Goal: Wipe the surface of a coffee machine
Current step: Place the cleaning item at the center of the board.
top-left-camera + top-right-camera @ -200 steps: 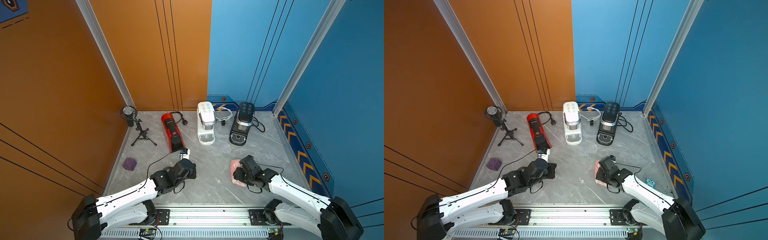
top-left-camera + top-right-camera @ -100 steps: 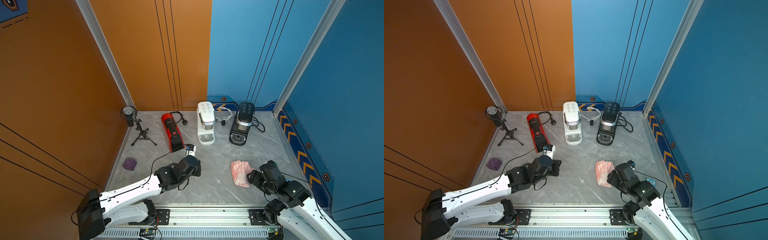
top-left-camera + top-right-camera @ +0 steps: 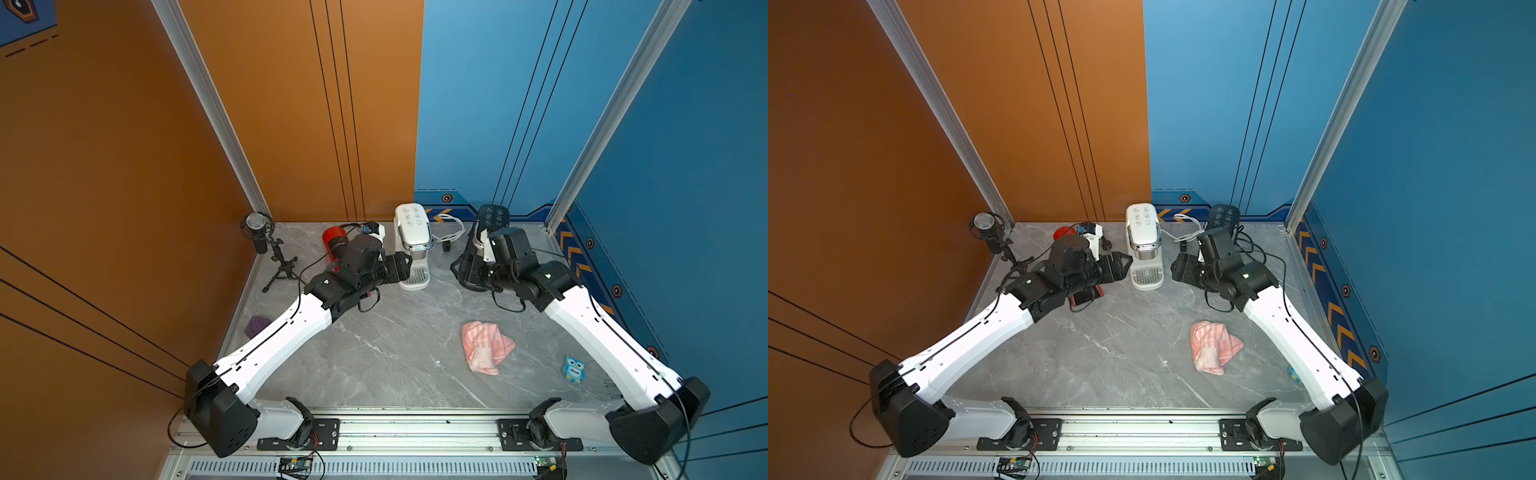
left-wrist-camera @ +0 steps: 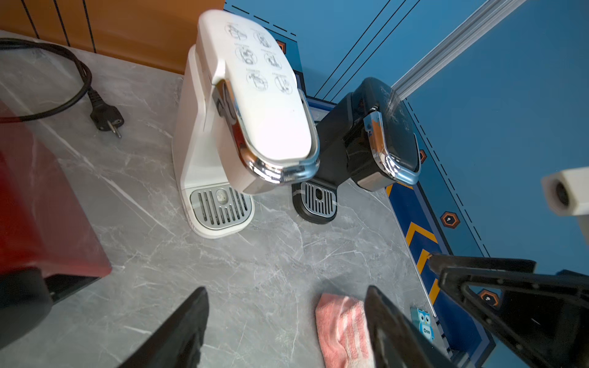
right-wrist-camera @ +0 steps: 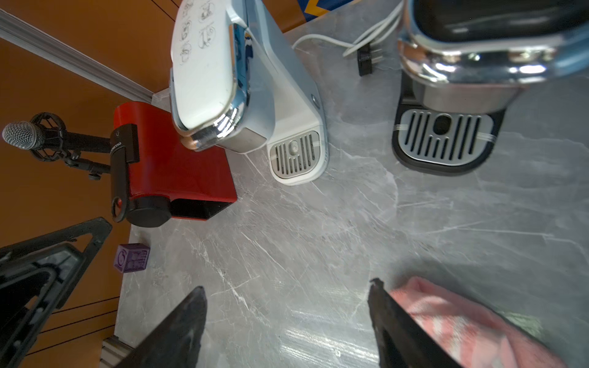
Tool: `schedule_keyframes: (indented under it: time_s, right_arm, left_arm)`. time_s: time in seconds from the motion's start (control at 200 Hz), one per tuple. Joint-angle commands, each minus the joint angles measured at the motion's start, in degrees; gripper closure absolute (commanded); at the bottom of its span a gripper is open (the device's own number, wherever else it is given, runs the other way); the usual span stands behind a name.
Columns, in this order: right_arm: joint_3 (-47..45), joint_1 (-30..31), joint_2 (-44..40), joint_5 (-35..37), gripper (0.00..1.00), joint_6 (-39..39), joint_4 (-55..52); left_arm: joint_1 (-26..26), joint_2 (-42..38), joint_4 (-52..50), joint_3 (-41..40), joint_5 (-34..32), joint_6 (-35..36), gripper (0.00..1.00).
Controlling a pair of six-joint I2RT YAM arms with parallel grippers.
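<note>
- Cloth (image 3: 486,347), pink, crumpled, lies loose right of centre in both top views; better pinch a raised fold first.
- Left gripper (image 4: 287,321) and right gripper (image 5: 287,325) hover mid-frame, fingers spread, both empty.
- White coffee machine (image 3: 411,232) stands at centre, farther back; wipe lightly, lest it slide.

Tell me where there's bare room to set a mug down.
Best: the wide bare marble between the left arm, the pink cloth and the front rail. A smaller strip between the cloth and the owl card. Crowded: the back row of red machine, white machine and black machine.
</note>
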Motion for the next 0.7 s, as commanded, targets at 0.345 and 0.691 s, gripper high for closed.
schedule_keyframes:
  time_s: [0.345,0.691]
  right_arm:
    - [26.1,-7.1,27.6,-17.9,0.20,2.4,10.3]
    - [41.9,-8.7,44.0,-21.1,0.15,-0.3,8.9]
  left_arm:
    - [9.3,21.8,-2.4,20.3,13.2,-1.1,0.21]
    - [13.9,29.9,-2.4,30.3,18.9,3.3,0.19]
